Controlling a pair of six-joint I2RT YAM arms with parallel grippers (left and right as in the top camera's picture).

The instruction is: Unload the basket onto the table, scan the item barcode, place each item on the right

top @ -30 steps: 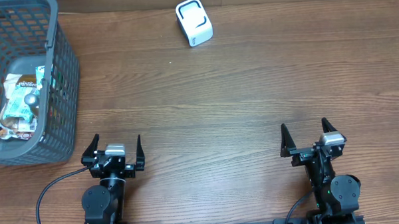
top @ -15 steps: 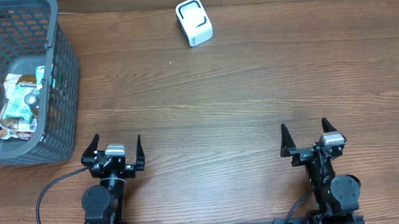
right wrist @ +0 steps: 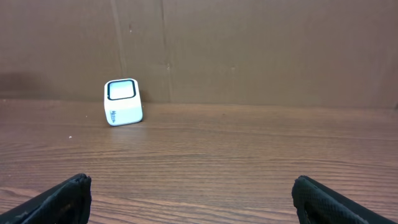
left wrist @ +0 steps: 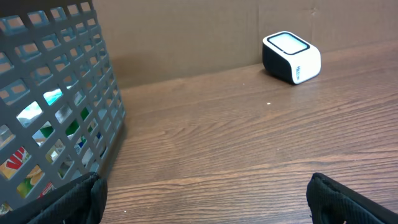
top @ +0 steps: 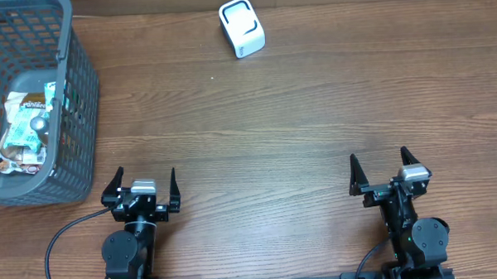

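The brown wooden worktop (top: 298, 129) fills the overhead view. A grey mesh basket (top: 81, 129) stands at its far left corner and serves as the landmark. The left claw (top: 145, 173) sits just off the basket's near right corner, its two fingers spread wide with nothing between them. The right claw (top: 378, 156) is well apart from the basket, far to its right along the near edge, equally wide open and gripping nothing. The white barcode scanner (top: 241, 28) rests on the worktop to the right of the basket, level with its far end and clear of it. Crumpled snack packets (top: 24, 131), the items to scan, lie inside the basket on its floor.
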